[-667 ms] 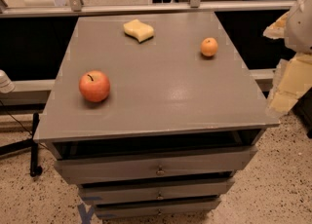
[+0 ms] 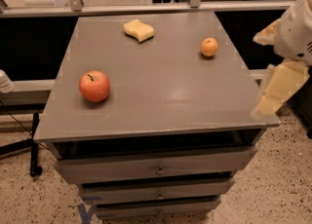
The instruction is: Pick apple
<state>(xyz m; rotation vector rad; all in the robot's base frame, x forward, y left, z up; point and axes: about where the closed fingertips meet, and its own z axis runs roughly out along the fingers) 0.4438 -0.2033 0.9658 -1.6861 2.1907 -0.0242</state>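
Note:
The apple (image 2: 94,85), round and red-orange with a dark stem, sits on the front left part of the grey cabinet top (image 2: 161,91). My gripper (image 2: 260,72) is at the right edge of the view, beside the cabinet's front right corner, far to the right of the apple. Its pale yellow fingers (image 2: 279,87) are spread apart with nothing between them. The rest of the arm is out of view.
A small orange citrus fruit (image 2: 209,46) lies at the back right of the top. A pale yellow wavy sponge (image 2: 139,29) lies at the back middle. Drawers (image 2: 156,169) are below the top. A rail and glass run behind the cabinet.
My gripper has shifted slightly left, towards the cabinet's right edge. The apple, citrus fruit and sponge have not moved.

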